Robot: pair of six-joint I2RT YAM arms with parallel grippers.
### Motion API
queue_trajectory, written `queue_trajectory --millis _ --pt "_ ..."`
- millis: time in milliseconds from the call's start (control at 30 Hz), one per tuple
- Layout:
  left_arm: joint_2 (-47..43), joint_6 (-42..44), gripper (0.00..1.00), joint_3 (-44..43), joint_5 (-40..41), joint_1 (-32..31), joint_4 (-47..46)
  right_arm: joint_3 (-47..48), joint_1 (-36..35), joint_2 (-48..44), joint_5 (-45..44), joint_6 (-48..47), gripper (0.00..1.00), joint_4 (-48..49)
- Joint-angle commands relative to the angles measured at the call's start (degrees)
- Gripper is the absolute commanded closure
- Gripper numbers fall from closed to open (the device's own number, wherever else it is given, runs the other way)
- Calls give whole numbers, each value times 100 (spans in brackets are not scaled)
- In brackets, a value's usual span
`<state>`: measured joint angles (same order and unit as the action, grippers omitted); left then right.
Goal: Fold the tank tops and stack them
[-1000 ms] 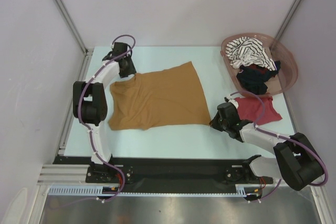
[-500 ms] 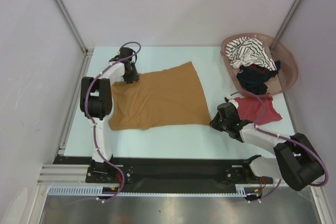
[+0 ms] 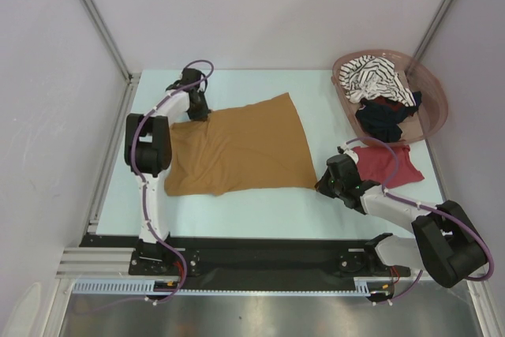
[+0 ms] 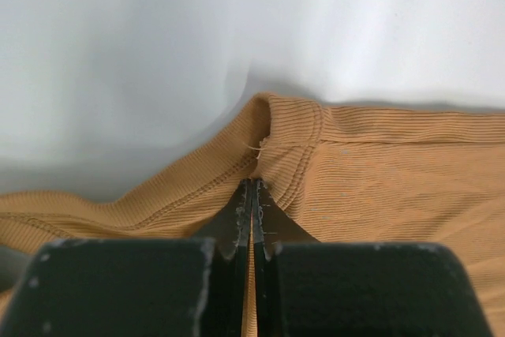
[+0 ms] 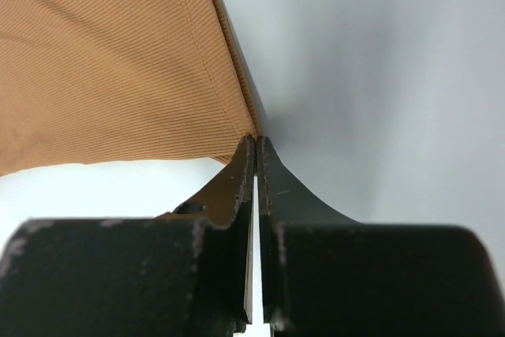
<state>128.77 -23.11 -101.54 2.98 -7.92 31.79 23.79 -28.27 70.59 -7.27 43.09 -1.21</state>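
The left claw (image 4: 252, 195) clamps a strap of the mustard tank top (image 3: 237, 147), the right claw (image 5: 256, 147) its hem corner; it lies flat between them, unfolded. Behind the right claw the dark red top (image 3: 388, 165) seems folded. The striped top (image 3: 375, 76) and black top (image 3: 383, 117) wait in the basket (image 3: 432, 116).

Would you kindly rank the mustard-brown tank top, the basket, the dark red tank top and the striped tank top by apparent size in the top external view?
1. mustard-brown tank top, spread flat
2. basket
3. dark red tank top and striped tank top: they look about alike, too close to rank
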Motion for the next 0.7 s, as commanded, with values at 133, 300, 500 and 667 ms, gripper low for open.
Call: queue_trajectory --millis 133,300,500,667 --pt "166 272 100 -849 589 -43 414 -155 -29 -203 -178 68 100 -546" --pt "324 307 100 -1254 669 -34 521 -208 -47 -300 -231 147 100 -617" --pt "701 360 100 -1815 642 -43 723 -217 -108 -317 -231 235 100 -696" --pt "650 299 79 -1774 571 -43 908 -217 -187 -405 -231 322 100 -784"
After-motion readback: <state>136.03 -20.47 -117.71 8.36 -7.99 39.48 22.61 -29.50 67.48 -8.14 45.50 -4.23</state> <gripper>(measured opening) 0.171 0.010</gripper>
